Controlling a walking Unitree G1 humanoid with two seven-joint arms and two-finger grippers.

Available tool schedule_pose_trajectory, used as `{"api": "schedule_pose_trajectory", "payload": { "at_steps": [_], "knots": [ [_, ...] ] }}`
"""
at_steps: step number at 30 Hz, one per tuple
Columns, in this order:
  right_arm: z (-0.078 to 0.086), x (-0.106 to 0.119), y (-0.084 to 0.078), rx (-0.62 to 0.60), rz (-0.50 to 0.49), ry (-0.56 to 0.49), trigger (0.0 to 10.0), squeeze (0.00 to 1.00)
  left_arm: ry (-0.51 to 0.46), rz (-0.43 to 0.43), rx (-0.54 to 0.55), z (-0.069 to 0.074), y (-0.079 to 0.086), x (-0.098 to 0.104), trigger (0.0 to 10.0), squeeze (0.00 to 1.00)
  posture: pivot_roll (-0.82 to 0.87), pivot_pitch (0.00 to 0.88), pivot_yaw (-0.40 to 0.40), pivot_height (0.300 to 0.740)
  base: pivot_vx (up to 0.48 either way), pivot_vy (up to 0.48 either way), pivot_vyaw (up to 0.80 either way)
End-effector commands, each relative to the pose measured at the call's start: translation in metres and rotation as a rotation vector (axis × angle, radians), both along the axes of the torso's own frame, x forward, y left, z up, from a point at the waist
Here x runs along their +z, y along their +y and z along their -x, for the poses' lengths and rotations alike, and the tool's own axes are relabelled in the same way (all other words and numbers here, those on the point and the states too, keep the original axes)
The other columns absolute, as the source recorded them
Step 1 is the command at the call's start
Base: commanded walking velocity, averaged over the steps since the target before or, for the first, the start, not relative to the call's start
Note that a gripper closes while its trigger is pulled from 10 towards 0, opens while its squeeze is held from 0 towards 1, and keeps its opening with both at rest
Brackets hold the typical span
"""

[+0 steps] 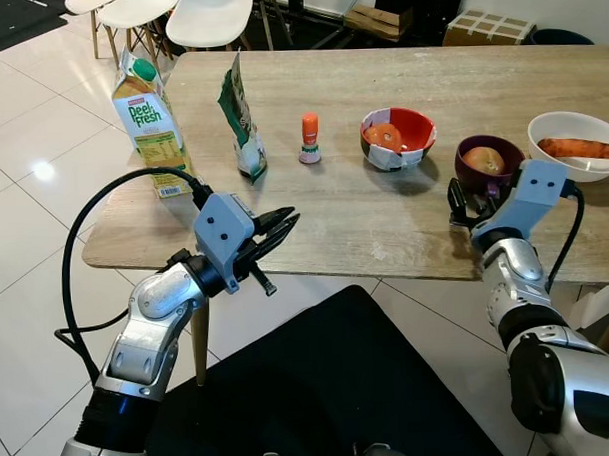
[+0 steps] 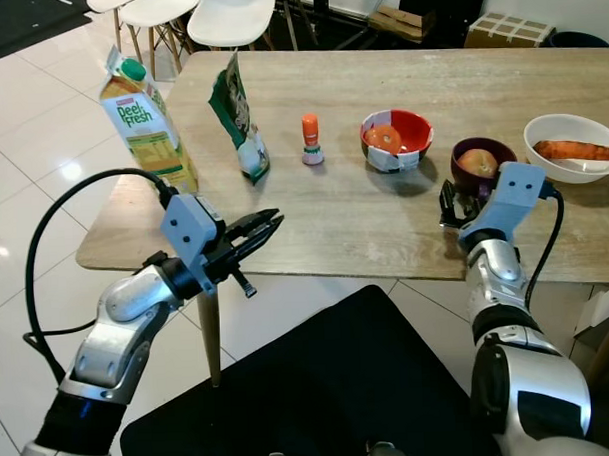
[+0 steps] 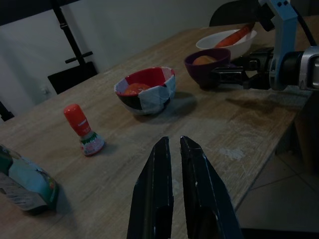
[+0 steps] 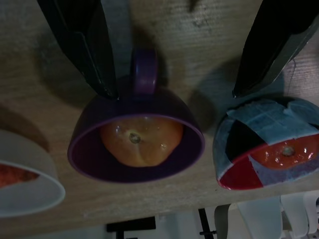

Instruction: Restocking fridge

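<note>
**Purple cup sits dead ahead of my right jaws**

My right gripper (image 4: 189,55) hangs low over the surface (image 1: 344,222) with its jaws spread wide, gripping nothing. Straight beyond them stands the purple cup (image 4: 137,142), upright, an orange fruit (image 4: 141,141) inside it. Its small handle (image 4: 144,69) points back at me, just inside one finger, so the cup lies off-centre between the jaws and not yet between the tips. My judgement: a short push forward with a slight sideways shift would bring them to either side of the cup.

Beside the purple cup on the side away from my left arm is the white bowl (image 1: 574,144) with a carrot; on the other side, the red patterned bowl (image 1: 397,138).

My left gripper (image 1: 275,229) floats at the surface's near edge, well apart from the purple cup, jaws nearly pressed together and empty. The right arm is clearly the nearer.
</note>
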State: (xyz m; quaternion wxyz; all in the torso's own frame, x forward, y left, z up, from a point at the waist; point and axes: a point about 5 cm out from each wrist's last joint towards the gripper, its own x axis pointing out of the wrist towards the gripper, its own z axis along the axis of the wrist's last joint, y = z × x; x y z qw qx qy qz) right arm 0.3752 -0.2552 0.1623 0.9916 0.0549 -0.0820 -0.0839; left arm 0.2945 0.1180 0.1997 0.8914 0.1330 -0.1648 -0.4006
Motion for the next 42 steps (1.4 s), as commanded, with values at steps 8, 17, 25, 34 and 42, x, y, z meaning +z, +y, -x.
{"api": "schedule_pose_trajectory", "payload": {
  "at_steps": [8, 17, 25, 34, 42],
  "knots": [
    [-0.003, -0.001, 0.009, -0.004, 0.006, 0.011, 10.0, 0.0, -0.01, 0.005, 0.005, -0.001, -0.002, 0.001, 10.0, 0.0, 0.06, 0.156, 0.033, 0.74, 0.0, 0.0, 0.0],
    [-0.004, -0.002, 0.009, 0.009, 0.038, 0.037, 10.0, 0.0, -0.011, 0.008, 0.007, -0.001, -0.004, -0.001, 10.0, 0.0, 0.04, 0.143, 0.024, 0.74, 0.0, 0.0, 0.0],
    [-0.005, 0.0, 0.01, 0.02, 0.068, 0.05, 10.0, 0.0, -0.011, 0.008, 0.004, -0.001, -0.005, -0.002, 10.0, 0.0, 0.04, 0.138, 0.021, 0.74, 0.0, 0.0, 0.0],
    [-0.006, -0.003, 0.012, 0.022, 0.085, 0.083, 10.0, 0.0, -0.011, 0.007, 0.004, 0.0, -0.006, -0.002, 10.0, 0.0, 0.04, 0.137, 0.016, 0.74, 0.0, 0.0, 0.0],
    [-0.004, -0.011, 0.011, -0.011, 0.059, 0.12, 10.0, 0.0, -0.008, 0.004, 0.008, 0.001, -0.005, -0.003, 10.0, 0.0, 0.04, 0.143, 0.018, 0.74, 0.0, 0.0, 0.0]
  ]
}}
